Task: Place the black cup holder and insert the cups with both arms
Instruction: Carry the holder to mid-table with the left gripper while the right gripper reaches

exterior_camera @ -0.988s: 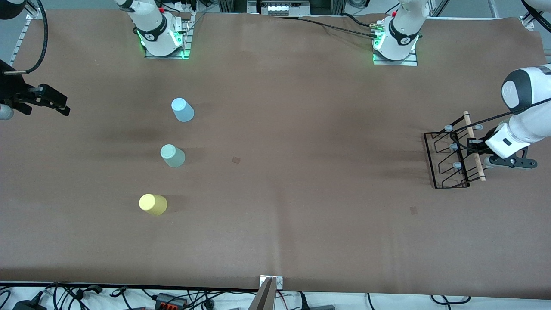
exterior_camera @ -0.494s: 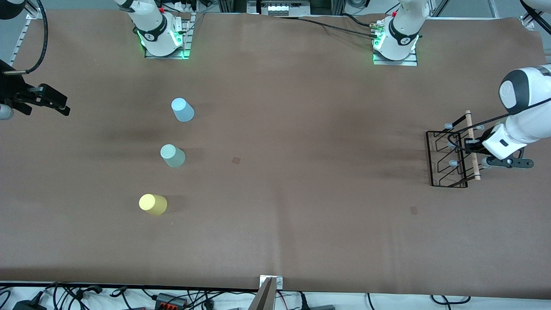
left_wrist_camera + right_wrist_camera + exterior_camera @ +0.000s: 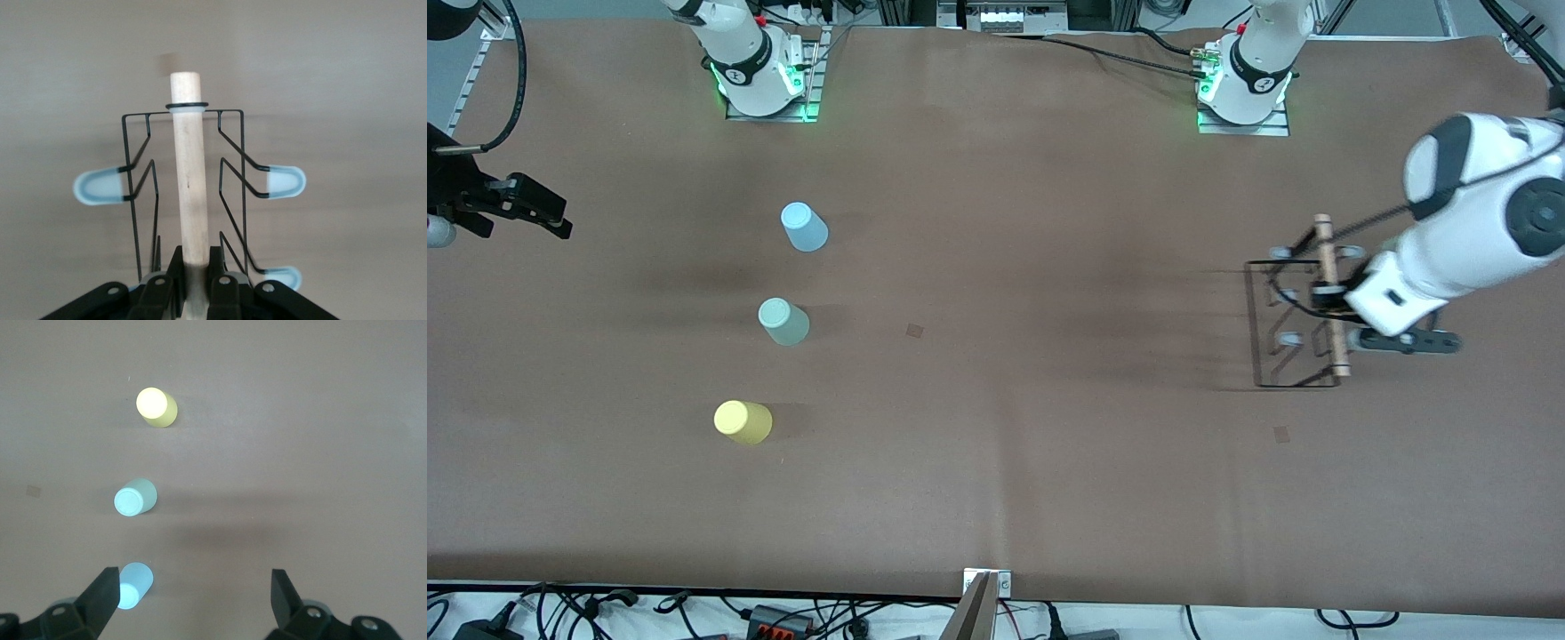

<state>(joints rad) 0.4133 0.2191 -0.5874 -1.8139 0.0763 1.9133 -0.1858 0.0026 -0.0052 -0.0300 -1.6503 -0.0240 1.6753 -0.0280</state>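
Note:
My left gripper (image 3: 1323, 298) is shut on the wooden rod of the black cup holder (image 3: 1336, 351) and holds it in the air over the left arm's end of the table. In the left wrist view the fingers (image 3: 175, 261) clamp the holder's rod (image 3: 189, 173), and pale blue peg tips stick out on both sides. The light blue cup (image 3: 804, 227), pale green cup (image 3: 783, 321) and yellow cup (image 3: 743, 421) stand in a row toward the right arm's end. My right gripper (image 3: 551, 216) waits open and empty in the air at that end. The right wrist view shows it (image 3: 194, 580) above the three cups.
The brown table (image 3: 1049, 462) carries two small dark marks (image 3: 914, 331) (image 3: 1281, 434). The right arm's base (image 3: 765, 80) and the left arm's base (image 3: 1245, 89) stand along the edge farthest from the front camera. Cables lie along the nearest edge (image 3: 783, 613).
My left gripper has lifted the cup holder off the table and carried it toward the middle. The right arm and the cups have not moved.

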